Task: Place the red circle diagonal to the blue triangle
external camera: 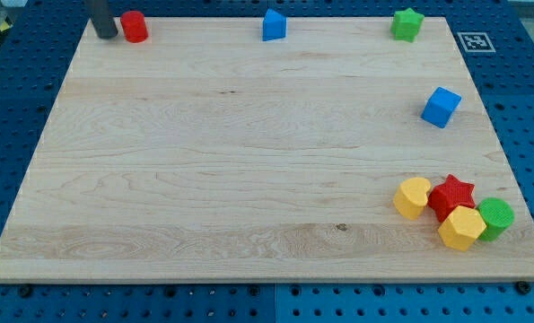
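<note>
My tip (106, 36) sits at the top left corner of the wooden tabletop (231, 161), just to the left of the red circle (135, 26) and touching it or very nearly so; I cannot tell which. There are no fingers on this arm, only the dark rod, so nothing is being held.

The red circle stands at the top edge of the tabletop, near the left corner. The blue triangle (274, 25) stands along the same top edge, near the middle, well apart from the red circle and to its right. A green star (407, 23) is further right along that edge, near the top right corner.

A blue cube (441, 107) lies by the right edge, below the green star and apart from everything else.

In the bottom right corner four blocks crowd together: a yellow block (413, 196) on the left, a red star (451, 194) touching it on the right, a yellow hexagon (461, 227) just below the star, and a green circle (495, 218) against the hexagon's right side.
</note>
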You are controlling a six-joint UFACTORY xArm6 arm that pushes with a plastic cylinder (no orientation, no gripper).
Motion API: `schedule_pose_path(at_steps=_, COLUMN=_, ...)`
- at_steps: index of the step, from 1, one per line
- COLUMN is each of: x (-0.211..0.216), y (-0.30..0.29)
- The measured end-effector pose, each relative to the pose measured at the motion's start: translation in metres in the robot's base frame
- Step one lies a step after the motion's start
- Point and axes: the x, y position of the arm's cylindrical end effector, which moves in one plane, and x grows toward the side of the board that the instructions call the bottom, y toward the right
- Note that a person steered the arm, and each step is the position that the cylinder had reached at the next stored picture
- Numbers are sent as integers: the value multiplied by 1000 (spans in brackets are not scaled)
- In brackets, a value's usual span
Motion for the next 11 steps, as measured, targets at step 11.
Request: schedule_pose_path(at_steps=11, x=101, y=182)
